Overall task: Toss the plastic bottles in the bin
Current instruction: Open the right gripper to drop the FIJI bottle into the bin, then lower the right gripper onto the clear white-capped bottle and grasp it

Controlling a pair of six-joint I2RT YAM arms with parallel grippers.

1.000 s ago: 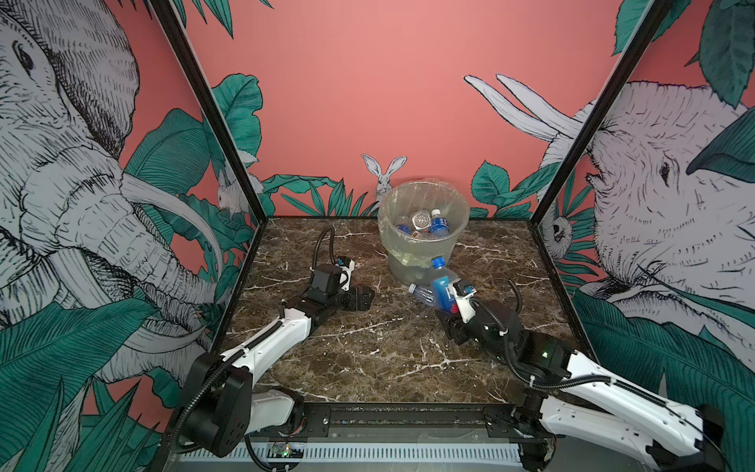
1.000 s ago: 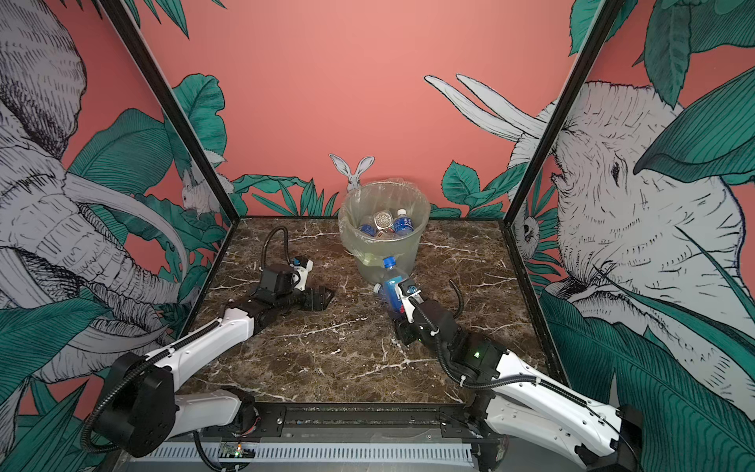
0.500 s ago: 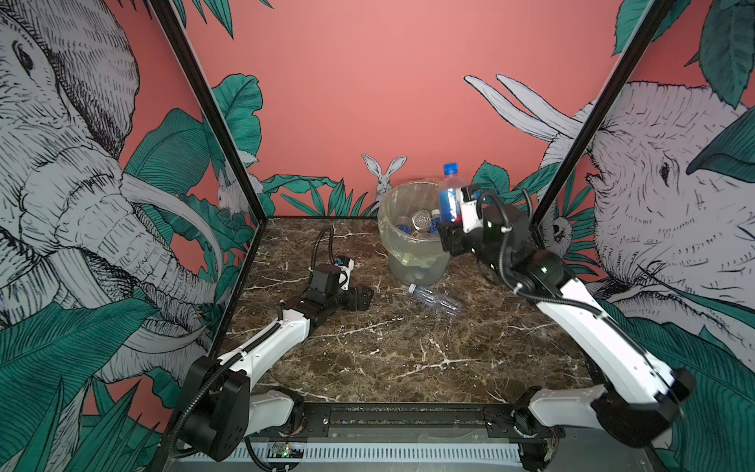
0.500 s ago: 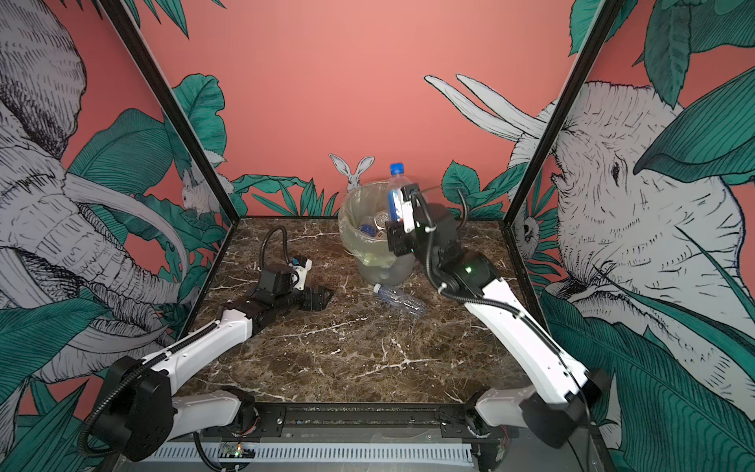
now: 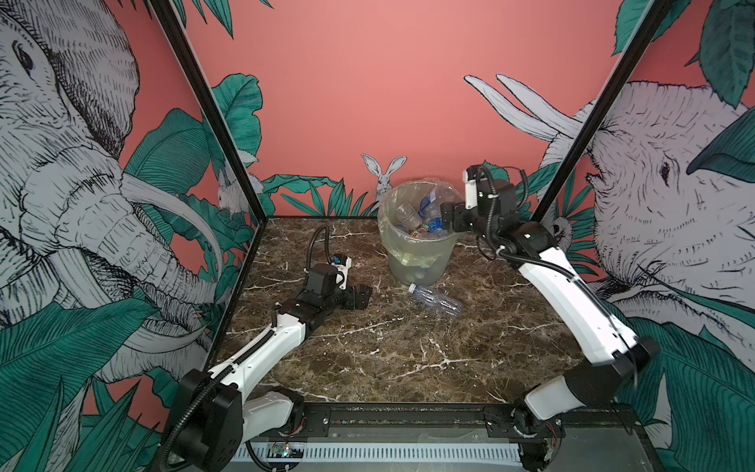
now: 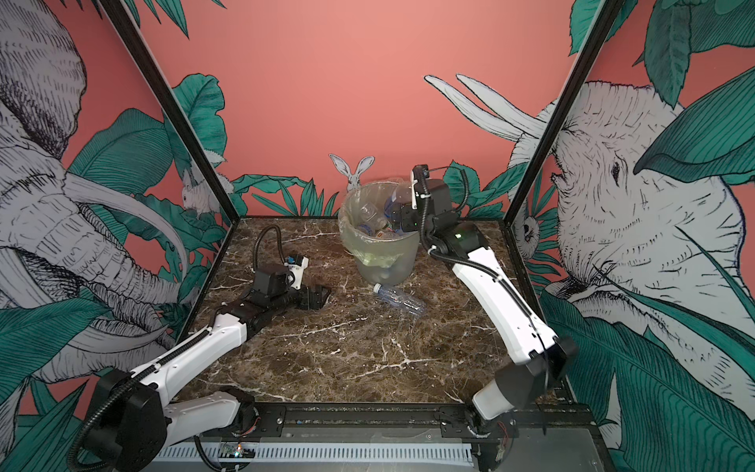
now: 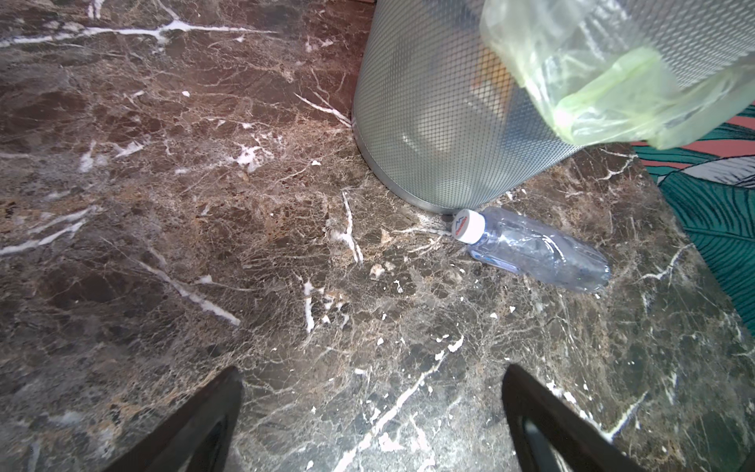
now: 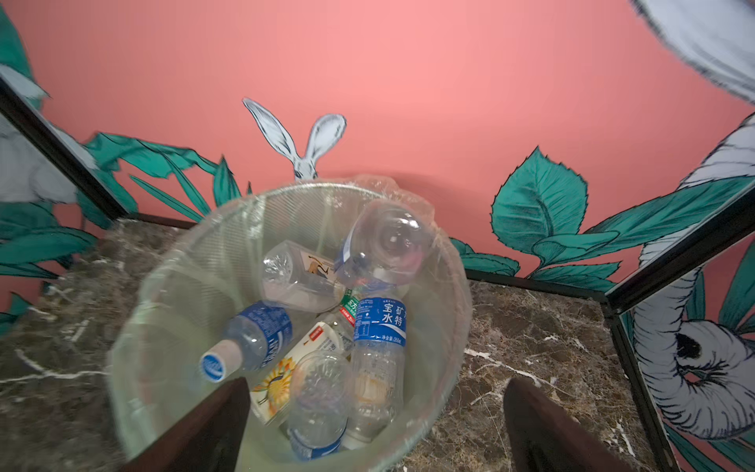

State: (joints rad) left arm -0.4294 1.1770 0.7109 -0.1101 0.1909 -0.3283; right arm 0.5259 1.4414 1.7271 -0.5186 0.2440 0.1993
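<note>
**Right end effector open over the bin, one bottle lying on the table**

Two white and black robot arms work on a dark brown marble table (image 5: 388, 347). It stands in a booth whose pink walls (image 5: 367, 81) are painted with elephants, leaves and a rabbit. A round, translucent grey-white bin (image 5: 416, 261) stands toward the back of the table, near the middle. It is lined with a clear yellowish bag (image 7: 613, 81) that folds over its rim.

The right arm is raised, and the right end effector (image 8: 376, 382) hangs over the right side of the bin's rim. Its two dark fingers are spread wide with nothing between them, so it grips nothing. The right wrist view looks down into the bin, where several plastic bottles (image 8: 318, 367) lie piled together. One carries a blue label with white characters, and another shows a pale cap. A clear bottle (image 8: 388, 245) sits highest in the pile, close to the far rim, with its round base turned toward the camera.

The left arm lies low. The left end effector (image 7: 371, 370) is close to the table surface, to the left of the bin and apart from it. Its fingers are also spread wide and hold nothing.

One crumpled bottle (image 7: 531, 249) lies on its side on the table in front of the bin. Its white cap is just beside the foot of the bin. Neither end effector touches it.
</note>
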